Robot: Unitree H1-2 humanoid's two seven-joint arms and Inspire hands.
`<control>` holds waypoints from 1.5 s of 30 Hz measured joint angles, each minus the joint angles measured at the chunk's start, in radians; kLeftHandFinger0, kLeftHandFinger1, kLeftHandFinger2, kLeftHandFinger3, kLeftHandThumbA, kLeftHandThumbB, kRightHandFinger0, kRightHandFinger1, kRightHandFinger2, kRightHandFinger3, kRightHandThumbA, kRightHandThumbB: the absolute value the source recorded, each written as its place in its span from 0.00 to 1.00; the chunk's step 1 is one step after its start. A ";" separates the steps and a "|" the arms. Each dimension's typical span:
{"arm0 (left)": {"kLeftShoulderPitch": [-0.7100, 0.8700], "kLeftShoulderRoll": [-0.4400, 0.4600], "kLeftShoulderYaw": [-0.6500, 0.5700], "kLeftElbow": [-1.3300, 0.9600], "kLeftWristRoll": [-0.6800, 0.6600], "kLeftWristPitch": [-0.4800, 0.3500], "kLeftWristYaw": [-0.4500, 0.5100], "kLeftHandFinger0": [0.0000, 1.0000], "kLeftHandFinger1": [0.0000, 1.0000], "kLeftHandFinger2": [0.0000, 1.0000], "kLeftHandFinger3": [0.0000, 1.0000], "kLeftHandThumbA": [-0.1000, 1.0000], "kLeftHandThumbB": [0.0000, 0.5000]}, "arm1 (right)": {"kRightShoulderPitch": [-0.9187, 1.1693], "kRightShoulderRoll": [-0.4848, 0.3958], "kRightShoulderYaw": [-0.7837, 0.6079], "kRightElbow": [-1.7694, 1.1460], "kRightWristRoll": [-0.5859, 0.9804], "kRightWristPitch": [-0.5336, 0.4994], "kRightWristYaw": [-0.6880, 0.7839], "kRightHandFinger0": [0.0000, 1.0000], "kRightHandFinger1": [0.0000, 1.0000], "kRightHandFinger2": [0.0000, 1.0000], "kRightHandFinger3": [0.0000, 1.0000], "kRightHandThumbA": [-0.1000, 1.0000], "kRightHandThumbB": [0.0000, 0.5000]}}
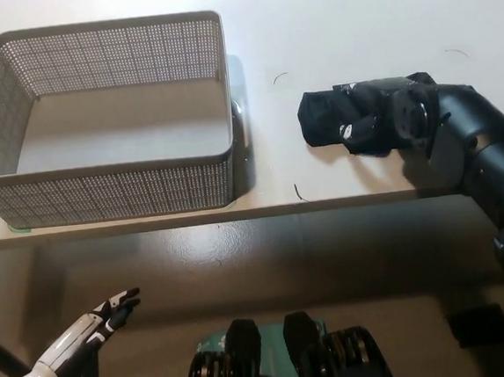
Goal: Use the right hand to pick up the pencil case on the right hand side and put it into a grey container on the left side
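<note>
Pencil case [324,119], black and soft-sided, lies on the pale surface [343,22] at the right of the head view, near the front edge. Its left end is exposed; its right end is covered by the right hand [378,117].

Right hand: black, lying on top of the pencil case with fingers [353,131] open over the case's right portion. Contact is evident, and the hand appears pressed on the case, not clamped, though black on black makes the exact finger positions hard to separate. The case rests on the surface; no gap shows beneath it. The black right arm [478,151] runs from the hand toward the lower right and passes over the surface's front edge.

Grey container [99,52]: a perforated rectangular basket with a handle cut-out in its left wall, standing upright on the left part of the surface, well apart from the pencil case. Its visible floor is bare. A small green mark [17,229] shows at its front left corner.

Left hand [104,314]: white with dark fingers, held low at the lower left, below the surface's front edge and in front of it. Fingers are extended and slightly spread, holding nothing.

Two thin dark curved marks [282,76] show on the surface between the container and the case.
</note>
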 measured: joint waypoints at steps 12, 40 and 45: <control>-0.014 0.000 0.000 -0.006 0.003 0.002 0.000 1.00 1.00 1.00 1.00 1.00 0.69 | 0.063 0.031 0.071 0.002 -0.043 0.000 -0.240 0.01 0.07 0.26 0.43 0.00 0.53; -0.027 0.006 0.000 -0.005 0.011 0.003 0.000 1.00 1.00 1.00 1.00 1.00 0.64 | 0.114 0.024 0.009 0.021 -0.041 -0.132 -0.594 0.00 0.07 0.35 0.25 0.00 0.36; -0.024 0.007 0.000 -0.005 0.020 0.003 0.000 1.00 1.00 1.00 1.00 1.00 0.65 | 0.113 0.025 -0.098 0.016 0.001 -0.187 -0.611 0.00 0.31 0.83 0.63 0.00 0.21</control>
